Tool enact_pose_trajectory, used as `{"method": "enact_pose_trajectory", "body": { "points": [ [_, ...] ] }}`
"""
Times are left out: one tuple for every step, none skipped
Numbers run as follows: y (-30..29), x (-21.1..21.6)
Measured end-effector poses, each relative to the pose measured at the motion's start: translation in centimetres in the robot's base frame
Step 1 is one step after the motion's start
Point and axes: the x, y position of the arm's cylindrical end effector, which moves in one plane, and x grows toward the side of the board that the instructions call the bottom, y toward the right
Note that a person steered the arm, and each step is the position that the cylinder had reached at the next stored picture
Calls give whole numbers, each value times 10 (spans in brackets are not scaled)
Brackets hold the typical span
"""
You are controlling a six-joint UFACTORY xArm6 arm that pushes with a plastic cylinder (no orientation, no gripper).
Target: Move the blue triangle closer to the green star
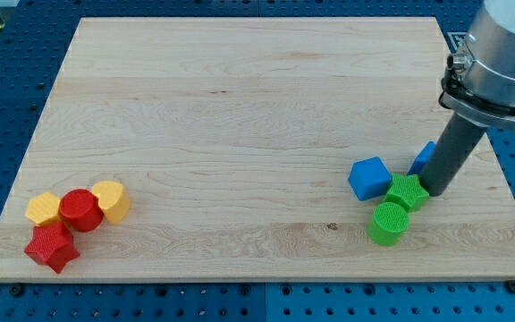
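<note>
The blue triangle (423, 157) lies at the view's right, mostly hidden behind my rod. The green star (407, 191) sits just below and left of it, touching or nearly touching. My tip (435, 190) rests on the board at the star's right edge, right below the triangle. A blue cube (369, 177) lies to the left of the star. A green cylinder (388, 223) sits just below the star.
At the view's bottom left is a cluster: a yellow hexagon block (44, 208), a red cylinder (80, 210), a yellow block (111, 200) and a red star (52, 247). The wooden board (240, 107) ends close to the right of my tip.
</note>
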Motion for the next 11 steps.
{"method": "enact_pose_trajectory", "body": {
  "points": [
    [27, 22],
    [41, 21],
    [41, -9],
    [41, -16],
    [35, -26],
    [18, -38],
    [16, -37],
    [28, -28],
    [45, 1],
    [45, 2],
    [27, -7]
  ]
}}
